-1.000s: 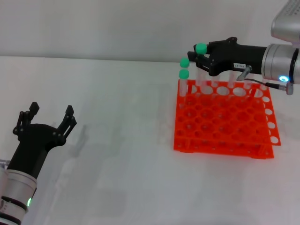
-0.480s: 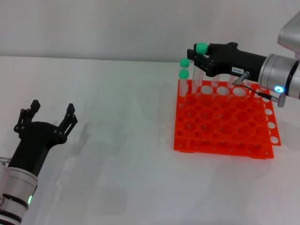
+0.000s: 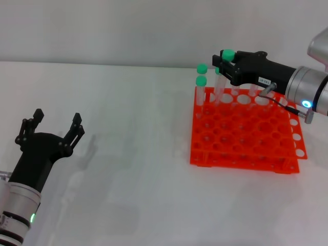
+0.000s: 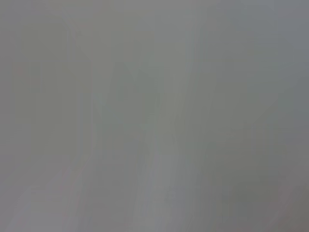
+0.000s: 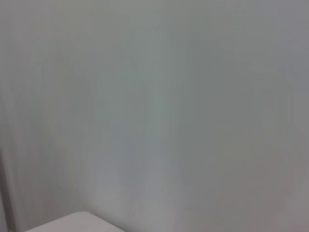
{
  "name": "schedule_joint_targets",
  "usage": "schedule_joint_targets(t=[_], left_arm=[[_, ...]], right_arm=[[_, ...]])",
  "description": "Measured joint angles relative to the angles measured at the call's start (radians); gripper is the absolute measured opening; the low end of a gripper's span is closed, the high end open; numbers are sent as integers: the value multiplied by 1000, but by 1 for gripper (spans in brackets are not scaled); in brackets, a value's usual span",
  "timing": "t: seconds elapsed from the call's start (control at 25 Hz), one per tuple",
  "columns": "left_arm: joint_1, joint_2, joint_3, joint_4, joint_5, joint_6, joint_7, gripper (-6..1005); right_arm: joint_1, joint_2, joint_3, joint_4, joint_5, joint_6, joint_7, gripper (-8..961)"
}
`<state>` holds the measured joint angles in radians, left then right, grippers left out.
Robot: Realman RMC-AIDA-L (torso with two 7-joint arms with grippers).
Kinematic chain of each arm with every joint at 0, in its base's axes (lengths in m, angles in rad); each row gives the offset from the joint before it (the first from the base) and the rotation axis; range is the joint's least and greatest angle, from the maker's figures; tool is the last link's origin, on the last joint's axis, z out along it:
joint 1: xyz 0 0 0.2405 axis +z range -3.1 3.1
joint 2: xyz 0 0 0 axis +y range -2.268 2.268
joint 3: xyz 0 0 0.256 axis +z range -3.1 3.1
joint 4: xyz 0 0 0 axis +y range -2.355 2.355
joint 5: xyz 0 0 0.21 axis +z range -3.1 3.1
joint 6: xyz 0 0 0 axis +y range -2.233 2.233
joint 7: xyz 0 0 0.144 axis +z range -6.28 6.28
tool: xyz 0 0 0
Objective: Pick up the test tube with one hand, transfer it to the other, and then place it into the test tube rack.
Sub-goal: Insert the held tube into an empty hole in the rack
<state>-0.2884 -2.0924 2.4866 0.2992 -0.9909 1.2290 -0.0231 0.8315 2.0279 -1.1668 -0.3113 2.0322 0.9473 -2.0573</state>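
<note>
So, the test tube (image 3: 222, 77) is held upright in the right claw (image 3: 224, 66), which is clenched on it just under the green cap. The tube's lower end is down at the back row of the orange test tube rack (image 3: 245, 131), near the rack's far-left corner; whether it's actually seated in a hole can't be told from the head view. The arm with the blue light ring reaches in from the right side, with the claw hanging over the rack's back edge.

Two other green-capped tubes (image 3: 201, 87) are parked upright at that same far-left corner, just beside the held one but not touching it as far as can be seen.

The left claw (image 3: 49, 130) is spread wide with nothing in it, hovering low over the white tabletop (image 3: 133, 154) on the left, well apart from the rack. A green light is seen on its wrist.

Nothing useful is given by either wrist view, just flat grey.
</note>
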Motion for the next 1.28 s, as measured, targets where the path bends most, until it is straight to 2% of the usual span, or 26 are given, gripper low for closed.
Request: schedule_joint_targets(t=[0.32,1.28], left_arm=[[-8,0,1,-6,0,-2,0,888],[-18,0,4,-8,0,-16,0,888]], right_arm=[[15,0,-1,60,61,-5,-54,209],[44,0,-27,130,140,-56,-136,210]])
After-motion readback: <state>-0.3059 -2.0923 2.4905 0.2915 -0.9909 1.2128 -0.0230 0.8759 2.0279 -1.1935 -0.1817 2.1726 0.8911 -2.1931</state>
